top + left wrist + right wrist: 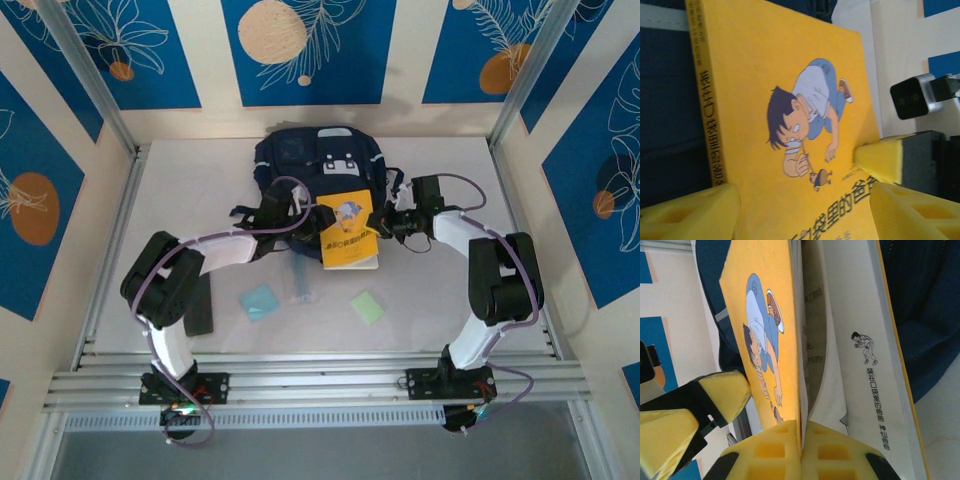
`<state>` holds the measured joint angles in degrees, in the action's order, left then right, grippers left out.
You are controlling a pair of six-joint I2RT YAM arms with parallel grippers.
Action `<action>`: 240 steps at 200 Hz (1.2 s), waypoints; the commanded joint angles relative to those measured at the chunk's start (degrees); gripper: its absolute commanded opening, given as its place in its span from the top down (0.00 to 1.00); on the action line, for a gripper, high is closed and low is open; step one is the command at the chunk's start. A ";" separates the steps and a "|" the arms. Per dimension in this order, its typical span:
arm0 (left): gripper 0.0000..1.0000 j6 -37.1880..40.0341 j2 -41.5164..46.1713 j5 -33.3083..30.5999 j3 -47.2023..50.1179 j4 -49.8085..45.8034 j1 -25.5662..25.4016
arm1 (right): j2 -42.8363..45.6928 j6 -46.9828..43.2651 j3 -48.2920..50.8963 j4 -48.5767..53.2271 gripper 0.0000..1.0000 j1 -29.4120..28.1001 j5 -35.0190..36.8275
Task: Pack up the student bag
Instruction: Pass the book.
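Right end effector (801,442) is clamping the yellow book (348,232) by its cover, probably feeding it into the student bag (300,150); left end effector (805,215) is straddling it, jaws wide.

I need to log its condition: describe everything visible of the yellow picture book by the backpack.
The yellow picture book has a cartoon boy on its cover, Chinese lettering on cover and spine, and white pages. It lies against the navy striped fabric backpack, front cover lifted. The right end effector is shut on that cover's edge; the open left end effector straddles the book.
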<state>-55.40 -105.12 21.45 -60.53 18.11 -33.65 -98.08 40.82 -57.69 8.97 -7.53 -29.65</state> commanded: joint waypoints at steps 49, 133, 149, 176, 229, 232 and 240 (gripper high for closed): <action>0.30 7.69 -2.74 -4.45 -3.71 -12.14 -1.30 | -7.06 -4.48 -1.73 4.64 0.98 0.19 5.94; 0.80 5.91 -2.85 -2.55 -6.38 -5.59 -3.85 | -2.68 -2.50 -1.78 10.03 0.33 -0.71 10.62; 0.87 5.46 -1.14 -3.11 -6.72 -4.98 -3.87 | 2.29 -0.38 0.06 12.21 0.01 -0.72 13.66; 0.98 2.82 0.33 -4.53 -7.83 -1.43 -3.62 | 12.01 4.99 5.21 12.29 0.01 -1.30 13.03; 1.00 -4.15 2.19 -13.41 -6.46 10.17 -3.45 | 31.88 28.68 20.37 -3.78 0.01 -8.73 17.80; 1.00 -4.77 2.28 -13.83 -6.07 11.06 -3.51 | 32.46 30.19 21.08 -4.81 0.01 -9.18 18.58; 1.00 -6.45 2.51 -14.85 -5.21 13.23 -3.47 | 33.21 34.18 22.69 -8.49 0.01 -10.47 20.65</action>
<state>-56.38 -106.54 12.01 -66.87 19.31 -37.15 -67.77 59.51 -39.70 10.76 -15.20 -14.59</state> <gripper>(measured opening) 0.132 0.993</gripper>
